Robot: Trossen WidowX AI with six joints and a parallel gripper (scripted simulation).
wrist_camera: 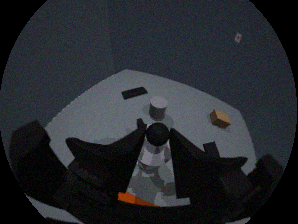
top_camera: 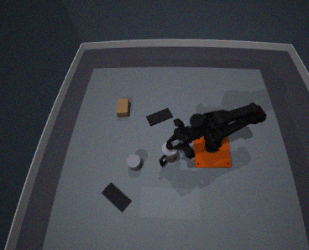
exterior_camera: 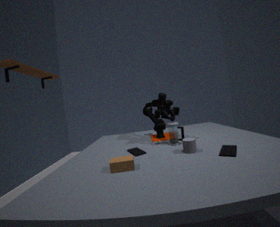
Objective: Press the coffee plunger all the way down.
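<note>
The coffee press [top_camera: 171,158] [exterior_camera: 173,134] stands upright on the table, a clear glass body with a pale lid and a black handle. In the wrist view its pale top [wrist_camera: 154,149] shows below the round black plunger knob [wrist_camera: 158,134]. My gripper [top_camera: 170,145] [exterior_camera: 173,119] [wrist_camera: 158,129] is above the press, its fingertips close on both sides of the knob, shut on it. The knob sits low, close above the lid. The fingers and knob hide most of the plunger rod.
A grey cylinder [top_camera: 134,162] [exterior_camera: 189,145] [wrist_camera: 158,107] stands near the press. Two dark flat slabs [top_camera: 117,197] [exterior_camera: 136,151] and a tan block [top_camera: 123,107] [exterior_camera: 122,164] [wrist_camera: 220,119] lie farther off. An orange plate [top_camera: 215,160] lies under the arm's base. A wall shelf [exterior_camera: 25,69] is at the left.
</note>
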